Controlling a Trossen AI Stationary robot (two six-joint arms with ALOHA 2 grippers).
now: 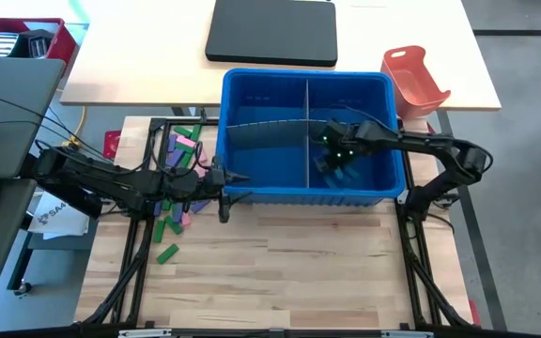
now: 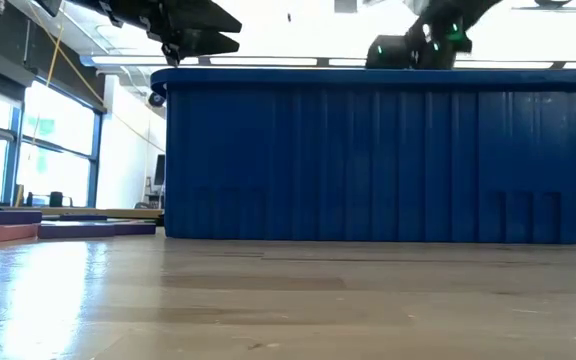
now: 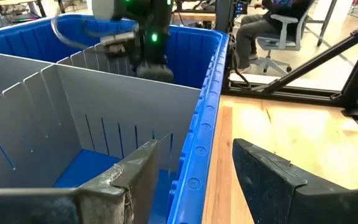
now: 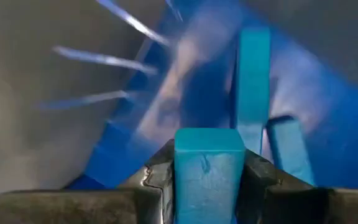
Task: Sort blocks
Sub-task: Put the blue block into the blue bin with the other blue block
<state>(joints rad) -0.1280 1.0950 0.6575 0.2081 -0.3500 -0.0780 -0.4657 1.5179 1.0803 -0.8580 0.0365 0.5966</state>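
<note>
Left gripper (image 3: 191, 180): fingers apart, empty, straddling the bin's (image 1: 252, 192) front-left rim.
Right gripper (image 1: 332, 161): inside the bin's right compartment, clamping a blue block (image 4: 207, 177).
Blocks (image 1: 178, 183): scattered on the table (image 1: 280, 272), left of the bin.

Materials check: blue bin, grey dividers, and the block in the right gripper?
Blue bin: looks like moulded plastic, ribbed walls, slight sheen. Grey dividers: thin matte sheet with cut slots, likely plastic; can't rule out card. Blue block, clamped in the right gripper: smooth solid-coloured face, rounded edges, probably plastic or painted wood.
</note>
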